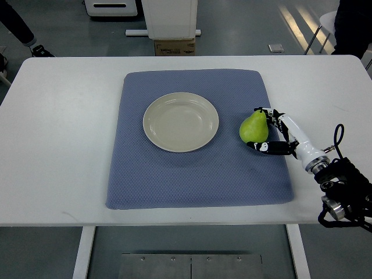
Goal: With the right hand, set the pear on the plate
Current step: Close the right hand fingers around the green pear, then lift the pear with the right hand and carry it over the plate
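Top view: white table (52, 145) carrying blue-grey textured mat (197, 174). Cream round plate (181, 122) sitting left of mat centre, holding nothing. Right hand (279, 132) reaching in from right edge, fingers (268, 147) curling around pear (254, 128). Pear, yellow-green, smooth, narrow end pointing up-right, resting on mat just right of plate.

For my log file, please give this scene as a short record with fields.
pear: green, on the blue mat, right of the plate, apart from it
plate: cream, nothing on it, on the mat
right hand: fingers around the pear's right side
left hand: not in view
table: white, under the mat
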Motion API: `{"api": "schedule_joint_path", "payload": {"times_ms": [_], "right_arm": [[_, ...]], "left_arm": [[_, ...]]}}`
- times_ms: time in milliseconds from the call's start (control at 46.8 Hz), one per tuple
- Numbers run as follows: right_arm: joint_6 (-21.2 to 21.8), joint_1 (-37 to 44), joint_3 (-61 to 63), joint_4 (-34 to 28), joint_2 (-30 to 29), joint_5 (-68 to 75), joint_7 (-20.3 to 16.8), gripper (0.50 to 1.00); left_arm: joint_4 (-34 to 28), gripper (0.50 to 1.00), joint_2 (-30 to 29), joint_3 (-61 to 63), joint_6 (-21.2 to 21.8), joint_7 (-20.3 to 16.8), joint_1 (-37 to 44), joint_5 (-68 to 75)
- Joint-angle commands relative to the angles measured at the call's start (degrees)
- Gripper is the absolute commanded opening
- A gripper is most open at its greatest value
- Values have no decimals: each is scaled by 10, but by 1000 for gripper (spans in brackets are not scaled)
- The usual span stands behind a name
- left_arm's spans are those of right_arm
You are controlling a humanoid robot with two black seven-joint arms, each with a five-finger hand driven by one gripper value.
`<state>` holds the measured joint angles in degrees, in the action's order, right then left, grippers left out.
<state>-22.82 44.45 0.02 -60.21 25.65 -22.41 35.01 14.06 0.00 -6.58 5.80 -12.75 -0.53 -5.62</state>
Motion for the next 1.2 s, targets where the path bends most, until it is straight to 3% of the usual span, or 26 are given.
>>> {"api": "schedule_joint_path", "payload": {"times_ms": [0,320,406,470,1175], "right_arm": [[-6,5,-10,1,-1,0,0,870],[-28,20,-42,13,-19,0,0,701],[-28,23,-42,14,-20,0,0,625],[-28,25,-43,14,-21,0,0,504],[-26,60,-43,14,-11,15,-4,500]], "left_arm": [[0,1000,0,1,0,0,0,0],[0,1000,0,0,0,0,0,0],[0,1000,0,0,0,0,-1,0],[0,1000,0,0,0,0,0,0],[0,1000,0,0,0,0,0,0]]}}
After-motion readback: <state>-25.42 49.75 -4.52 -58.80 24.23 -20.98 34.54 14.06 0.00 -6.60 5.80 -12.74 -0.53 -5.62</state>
